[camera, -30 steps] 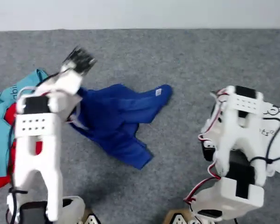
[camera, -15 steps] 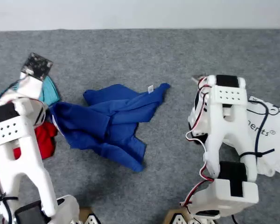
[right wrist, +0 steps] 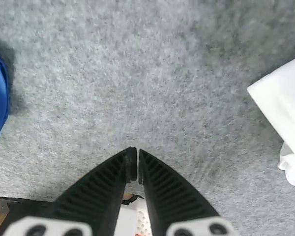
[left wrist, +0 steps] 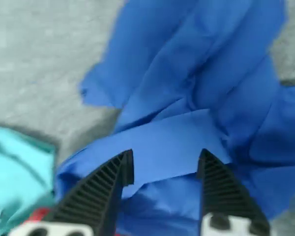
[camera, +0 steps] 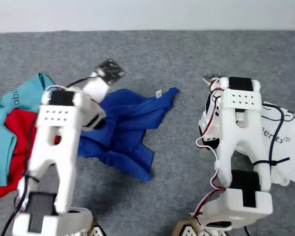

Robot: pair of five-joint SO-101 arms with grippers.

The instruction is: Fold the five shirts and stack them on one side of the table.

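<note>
Looking down on a grey, carpet-like worktop (camera: pixel 187 54) backed by a white wall (camera: pixel 147 14). Finding a blue shirt (camera: pixel 132 123) lying crumpled near the middle, with the left arm (camera: pixel 54 147) leaning over its left part. Noting a teal shirt (camera: pixel 10 113) and a red shirt (camera: pixel 19 128) overlapping in a heap at the left edge, just beside the blue one. Noting also a white shirt (camera: pixel 285 142) lying at the right edge, partly under the right arm (camera: pixel 241 137).

Turning to the left wrist view: seeing the left gripper (left wrist: pixel 165 157) hanging partly open over the blue folds, holding nothing, with teal cloth lying off to one side.

Turning to the right wrist view: seeing the right gripper (right wrist: pixel 136 151) pressed closed on nothing over bare grey surface, between the blue shirt's edge and a corner of the white shirt.
</note>
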